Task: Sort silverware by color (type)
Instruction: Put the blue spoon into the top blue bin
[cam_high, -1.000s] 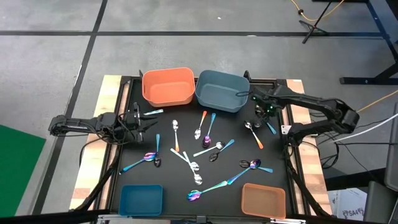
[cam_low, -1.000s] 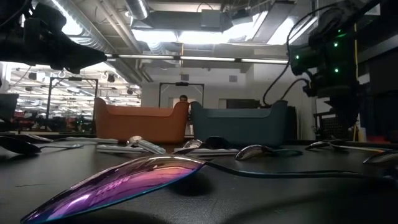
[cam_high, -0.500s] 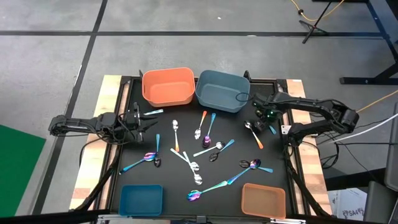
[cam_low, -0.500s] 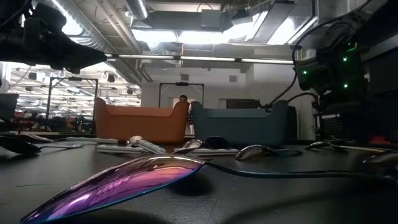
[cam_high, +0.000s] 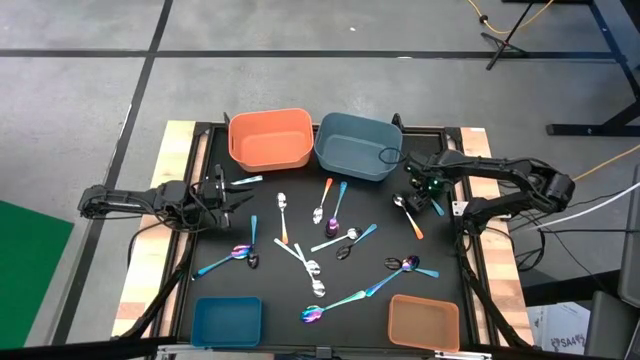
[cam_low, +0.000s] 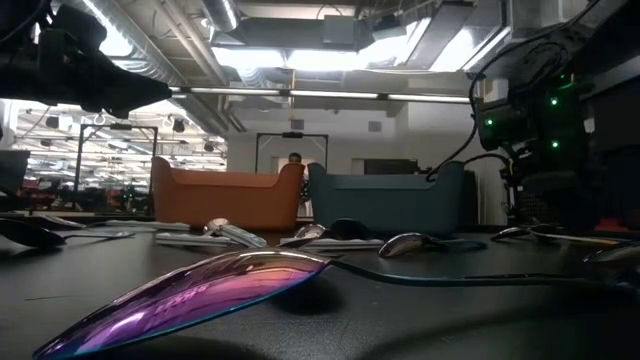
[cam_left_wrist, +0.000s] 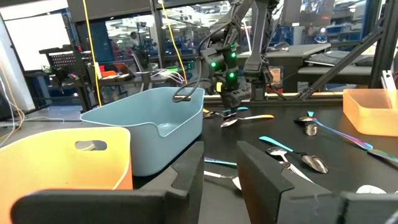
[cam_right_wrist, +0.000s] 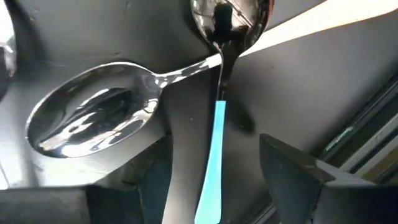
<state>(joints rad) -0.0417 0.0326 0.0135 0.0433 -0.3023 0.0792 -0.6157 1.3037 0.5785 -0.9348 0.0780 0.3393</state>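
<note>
The right gripper (cam_high: 427, 193), jaws wide and empty, has dropped over a teal-handled spoon (cam_right_wrist: 211, 155) beside the blue bin (cam_high: 356, 146), poised to pick; most silverware (cam_high: 315, 240) lies unsorted mid-table.

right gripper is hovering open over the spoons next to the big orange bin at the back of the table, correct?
Not quite. The open right gripper hovers over an orange-handled spoon and a teal-handled spoon, but the large plastic bin beside it is the blue one, not the orange one, which stands farther along the back edge. The high view shows this.
</note>
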